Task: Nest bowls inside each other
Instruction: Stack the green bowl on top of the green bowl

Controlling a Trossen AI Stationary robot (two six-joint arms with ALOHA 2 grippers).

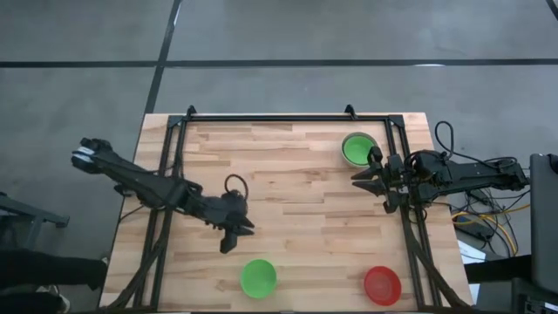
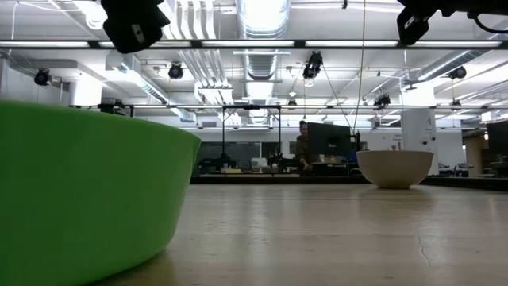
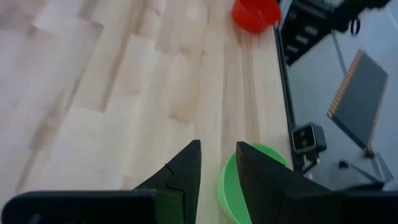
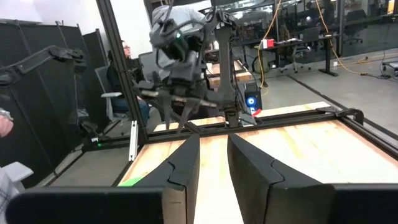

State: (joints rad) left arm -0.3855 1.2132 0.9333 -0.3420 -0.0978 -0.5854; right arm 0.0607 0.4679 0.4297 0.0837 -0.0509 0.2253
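Left gripper (image 1: 232,242) well above the mid-table, fingers (image 3: 186,171) a narrow gap apart, nothing held, pointing at the lone green bowl (image 1: 258,277) near the front edge. Right gripper (image 1: 370,179) at the right side, just beside the stack (image 1: 357,148) by the back rail: green nested in the pale bowl (image 2: 394,168). Fingers (image 4: 184,163) slightly parted there too, nothing between them. Red bowl (image 1: 382,285) alone at the front right corner, well apart from both. Person (image 4: 121,68) seated beyond the table.

Two green bowls (image 1: 258,277), one red bowl (image 1: 382,285)
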